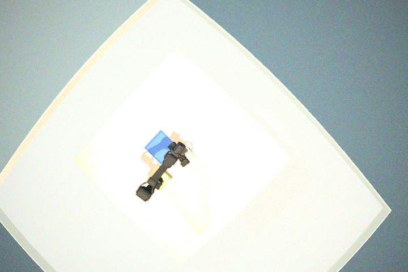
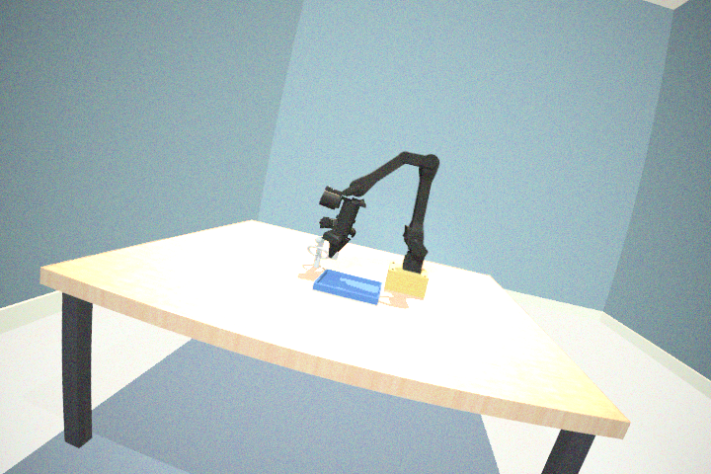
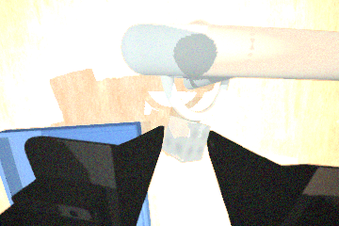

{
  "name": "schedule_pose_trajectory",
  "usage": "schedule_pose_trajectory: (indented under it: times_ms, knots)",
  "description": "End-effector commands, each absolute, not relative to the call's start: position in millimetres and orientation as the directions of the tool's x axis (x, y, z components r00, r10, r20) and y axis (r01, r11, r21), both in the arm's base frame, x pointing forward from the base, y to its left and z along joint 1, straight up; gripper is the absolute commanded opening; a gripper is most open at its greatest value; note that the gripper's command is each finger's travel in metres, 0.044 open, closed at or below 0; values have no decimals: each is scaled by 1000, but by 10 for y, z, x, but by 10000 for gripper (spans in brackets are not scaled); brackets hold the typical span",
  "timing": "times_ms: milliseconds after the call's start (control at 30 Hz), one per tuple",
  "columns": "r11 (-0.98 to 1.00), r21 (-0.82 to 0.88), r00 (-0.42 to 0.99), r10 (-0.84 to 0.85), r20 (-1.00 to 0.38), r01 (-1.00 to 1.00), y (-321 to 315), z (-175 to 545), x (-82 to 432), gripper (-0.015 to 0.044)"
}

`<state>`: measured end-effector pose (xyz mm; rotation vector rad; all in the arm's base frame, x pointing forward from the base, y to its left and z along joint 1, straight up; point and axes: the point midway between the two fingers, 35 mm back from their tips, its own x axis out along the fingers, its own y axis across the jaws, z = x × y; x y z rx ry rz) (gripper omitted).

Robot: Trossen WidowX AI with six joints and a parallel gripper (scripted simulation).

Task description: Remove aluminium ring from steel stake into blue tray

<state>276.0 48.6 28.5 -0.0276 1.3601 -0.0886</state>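
Seen from the exterior view, going left to right across the table (image 1: 230,134) (image 2: 289,324) (image 3: 295,122), 1 steel stake (image 2: 317,261) (image 3: 202,84) stands well in from the left corner, its crossbar (image 3: 271,54) at the top. The ring (image 2: 309,250) (image 3: 168,89) is around the stake, raised off the foot and under the crossbar, so it is outside the tray. Just to the right, the claw (image 1: 181,151) (image 2: 333,254) (image 3: 185,132) points down, its 2 fingers pinching the ring's small tab (image 3: 184,138) between their tips. The blue tray (image 1: 156,141) (image 2: 342,287) (image 3: 83,127) lies flat next, between the front and back edges. Farther right, a yellow block (image 1: 165,183) (image 2: 405,283) sits nearer the back edge than the front one, and the black arm (image 1: 159,173) (image 2: 422,196) rises from it, bends at the top and reaches left toward the stake
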Motion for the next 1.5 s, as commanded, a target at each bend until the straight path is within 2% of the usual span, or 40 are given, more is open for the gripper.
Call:
schedule_pose_trajectory:
  times_ms: [0, 933, 1467]
  knots:
    - [996, -77, 174, -84, -981, 48, 506, 319, 2768, 0]
    - [964, -262, 152, -267, -952, 54, 741, 534, 2749, 0]
    - [967, -248, 153, -254, -955, 54, 751, 632, 2745, 0]
